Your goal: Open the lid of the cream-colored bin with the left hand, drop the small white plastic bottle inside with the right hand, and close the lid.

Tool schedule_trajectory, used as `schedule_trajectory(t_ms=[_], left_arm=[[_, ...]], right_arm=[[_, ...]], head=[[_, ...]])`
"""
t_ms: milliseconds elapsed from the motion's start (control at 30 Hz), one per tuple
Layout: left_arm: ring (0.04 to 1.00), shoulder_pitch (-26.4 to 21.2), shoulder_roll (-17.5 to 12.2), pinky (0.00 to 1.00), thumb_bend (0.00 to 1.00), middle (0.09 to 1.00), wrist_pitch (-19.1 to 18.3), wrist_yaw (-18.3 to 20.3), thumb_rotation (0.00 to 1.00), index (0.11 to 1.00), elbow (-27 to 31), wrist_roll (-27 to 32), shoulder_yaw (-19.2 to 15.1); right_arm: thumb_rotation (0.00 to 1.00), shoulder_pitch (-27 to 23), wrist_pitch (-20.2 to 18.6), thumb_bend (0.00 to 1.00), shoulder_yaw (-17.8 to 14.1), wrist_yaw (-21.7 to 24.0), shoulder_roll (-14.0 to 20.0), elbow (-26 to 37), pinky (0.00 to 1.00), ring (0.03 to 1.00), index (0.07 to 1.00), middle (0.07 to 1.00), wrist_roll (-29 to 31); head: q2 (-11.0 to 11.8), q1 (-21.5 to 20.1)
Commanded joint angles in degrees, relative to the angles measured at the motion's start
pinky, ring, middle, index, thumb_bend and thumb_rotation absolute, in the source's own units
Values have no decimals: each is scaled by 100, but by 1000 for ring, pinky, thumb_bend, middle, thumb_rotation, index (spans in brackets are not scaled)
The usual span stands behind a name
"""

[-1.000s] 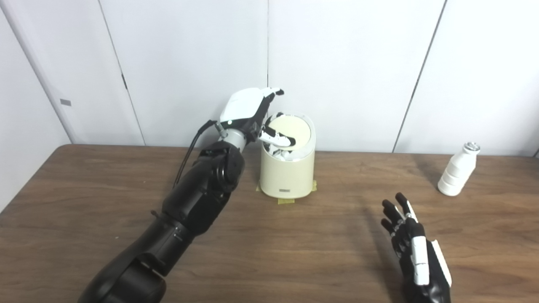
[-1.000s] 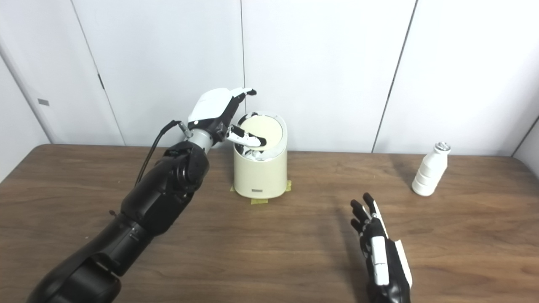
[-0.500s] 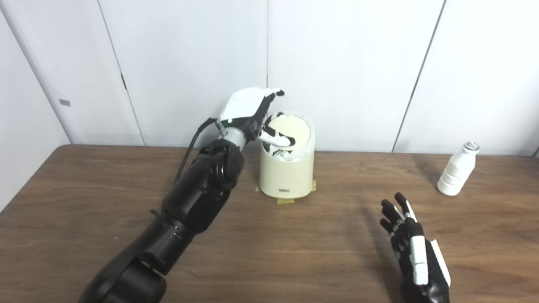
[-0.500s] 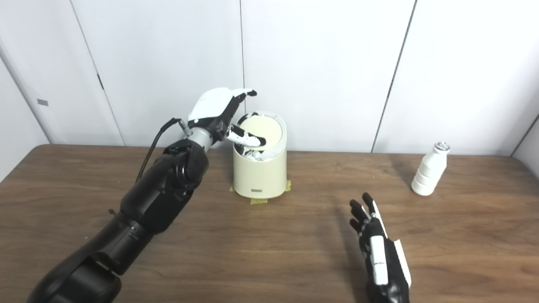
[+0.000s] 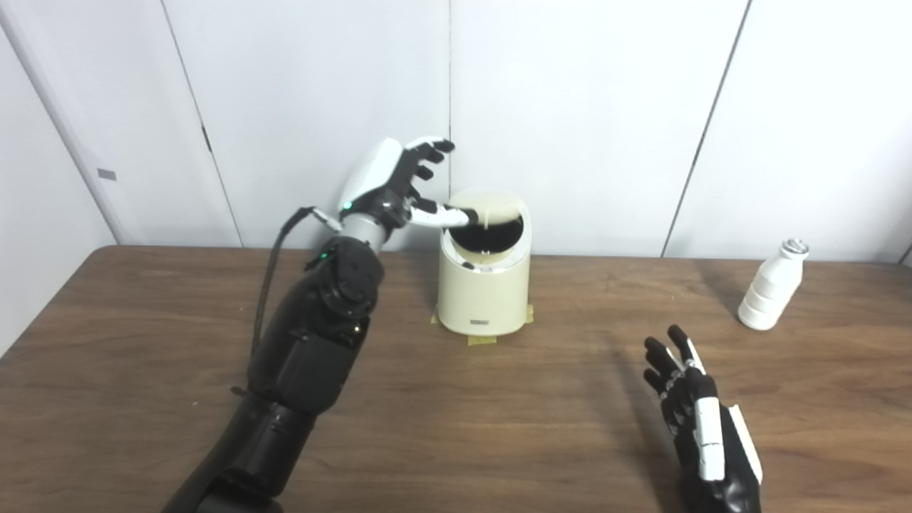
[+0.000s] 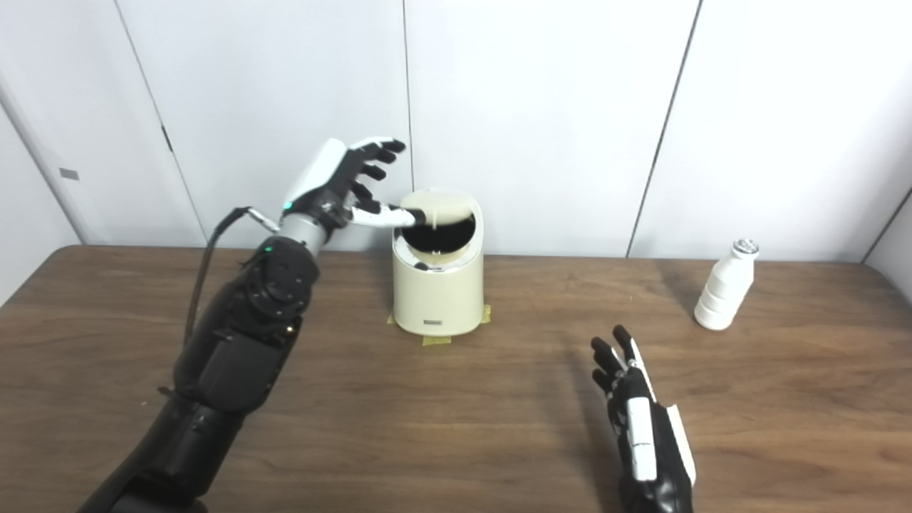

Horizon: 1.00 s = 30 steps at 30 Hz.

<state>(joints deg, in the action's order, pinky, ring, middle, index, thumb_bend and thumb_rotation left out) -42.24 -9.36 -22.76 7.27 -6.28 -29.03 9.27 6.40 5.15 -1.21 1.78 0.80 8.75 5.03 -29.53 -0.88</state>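
Observation:
The cream-colored bin (image 5: pixel 484 292) stands at the back middle of the table. Its lid (image 5: pixel 491 204) is tipped up and seen almost edge-on, with the dark opening (image 5: pixel 493 232) showing beneath it. My left hand (image 5: pixel 399 182) hovers at the bin's upper left, open, fingers spread; its thumb (image 5: pixel 442 213) reaches across to the lid's left edge. The small white plastic bottle (image 5: pixel 768 293) stands upright at the far right. My right hand (image 5: pixel 702 420) is open and empty low over the table's front right, well short of the bottle.
Yellow tape (image 5: pixel 482 340) marks the bin's foot on the brown wooden table (image 5: pixel 142 370). White wall panels close off the back directly behind the bin. The left forearm (image 5: pixel 313 335) slants across the table's left half.
My left hand has risen and turned, its fingers spread, with only the thumb at the lid. The lid has tipped, exposing the dark opening. The right hand and bottle stayed put.

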Motion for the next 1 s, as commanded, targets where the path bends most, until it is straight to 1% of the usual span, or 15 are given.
schedule_trajectory(t_ms=[0,67,167,200,300,333,433,533,633,733,767,833,867,900,967], left_arm=[[797,-213,81,658,623,839,-55,-69,188,876,348,207,-172],[778,-129,150,668,548,817,-161,-135,214,862,565,316,-315],[768,52,161,678,454,797,-158,-158,222,841,814,463,-454],[779,137,135,700,427,804,-185,-126,247,843,897,502,-478],[837,422,9,780,362,847,-190,-28,383,859,1056,663,-549],[833,505,-32,767,350,848,-164,-26,439,859,1075,707,-574],[815,798,-52,736,341,837,-141,-109,509,851,1178,941,-779],[834,1210,-45,781,346,848,-23,-107,561,869,1371,1222,-945],[856,1680,-73,806,353,867,277,-94,591,889,1539,1492,-1030],[836,2123,-79,783,350,861,601,-191,599,889,1677,1607,-1084],[827,2284,-80,773,342,855,654,-210,612,887,1753,1638,-1105],[832,2543,-52,785,349,857,667,-214,668,889,1880,1765,-1186],[842,2665,-47,810,371,866,649,-205,705,894,1939,1832,-1227],[848,2780,-45,828,380,872,664,-186,727,897,1982,1924,-1272],[864,2973,-21,861,381,882,701,-162,742,901,2040,2138,-1379]], right_arm=[[1000,295,-9,580,68,0,-159,-251,931,942,958,905,72],[1000,293,36,574,67,26,-136,-264,925,943,962,908,74],[1000,270,13,564,56,22,-119,-258,929,949,961,914,59],[1000,257,-10,559,48,10,-124,-252,929,949,959,915,59],[977,194,-38,546,27,-32,-135,-261,932,943,953,914,44],[969,172,-37,534,31,-48,-129,-259,922,937,955,916,6],[943,87,-15,525,43,-86,-115,-235,906,929,962,921,-85],[875,7,-133,538,20,-98,-121,-137,896,921,962,923,-17],[823,-64,-214,535,12,-151,-96,-22,873,911,974,926,-123],[742,-108,-301,566,-11,-237,-42,118,796,884,973,914,-315],[710,-115,-359,573,-31,-222,-9,182,775,876,977,911,-283],[593,-127,-448,570,-55,-258,41,291,767,869,982,909,-364],[531,-135,-486,574,-53,-299,75,339,745,854,977,901,-500],[496,-143,-501,584,-56,-334,103,382,730,848,975,898,-625],[349,-163,-512,567,-82,-383,141,432,740,848,970,895,-798]], head=[[-15,3],[-21,9],[-24,43],[-24,53],[-30,41],[-30,35],[-31,20],[-38,-2],[-36,-55],[-48,-73],[-40,-86],[-47,-95],[-45,-105],[-45,-105],[-47,-119]])
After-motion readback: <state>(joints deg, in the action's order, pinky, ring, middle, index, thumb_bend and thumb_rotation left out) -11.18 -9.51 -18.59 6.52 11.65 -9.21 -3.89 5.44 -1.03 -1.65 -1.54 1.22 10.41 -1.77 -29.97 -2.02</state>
